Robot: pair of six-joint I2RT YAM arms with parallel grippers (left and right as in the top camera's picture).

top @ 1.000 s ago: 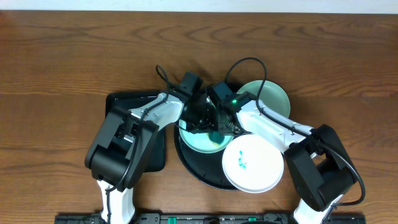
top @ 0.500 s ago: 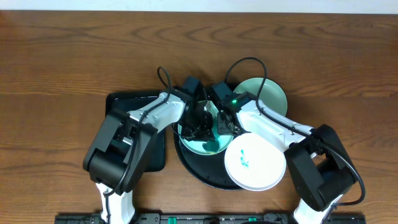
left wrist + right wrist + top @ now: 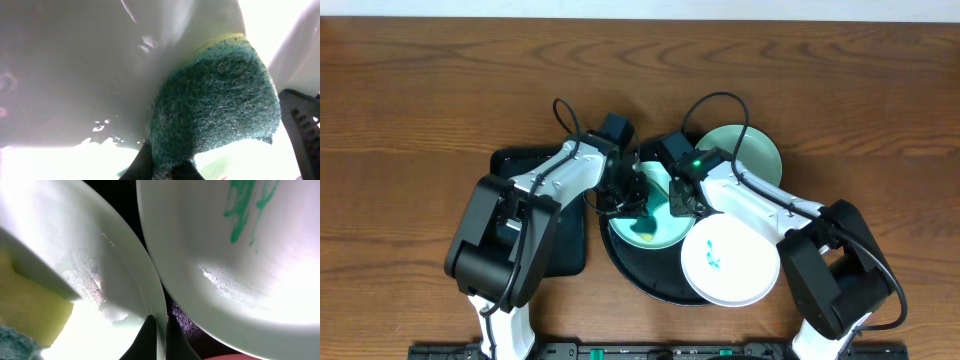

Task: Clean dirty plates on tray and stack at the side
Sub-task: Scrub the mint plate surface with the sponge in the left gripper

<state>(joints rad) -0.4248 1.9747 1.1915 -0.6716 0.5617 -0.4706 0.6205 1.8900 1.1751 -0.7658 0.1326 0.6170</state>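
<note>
We are looking down at the round black tray (image 3: 632, 268) sitting on the wooden surface (image 3: 440, 80), with both arms meeting over its left half. The left end effector (image 3: 630, 196) is pinching a sponge (image 3: 215, 105) and is pressing its yellow face down onto the first mint-green plate (image 3: 655, 228), which is lying inside the tray. The right end effector (image 3: 160, 335) is squeezing together on that plate's rim, one finger on each side of the thin edge, and in the right wrist view the sponge's yellow side is showing at the lower left. The white plate (image 3: 730, 262) is lying just beside the first plate, carrying a teal smear (image 3: 245, 205) in its middle and reaching out past the tray's right front rim. The second mint-green plate (image 3: 750, 150) is sitting at the tray's far right, partly hidden behind the right arm, and we cannot tell whether it is resting on the rim or on the surface. A rectangular black tray (image 3: 574, 248) is lying just left of the round one, beneath the left arm.
</note>
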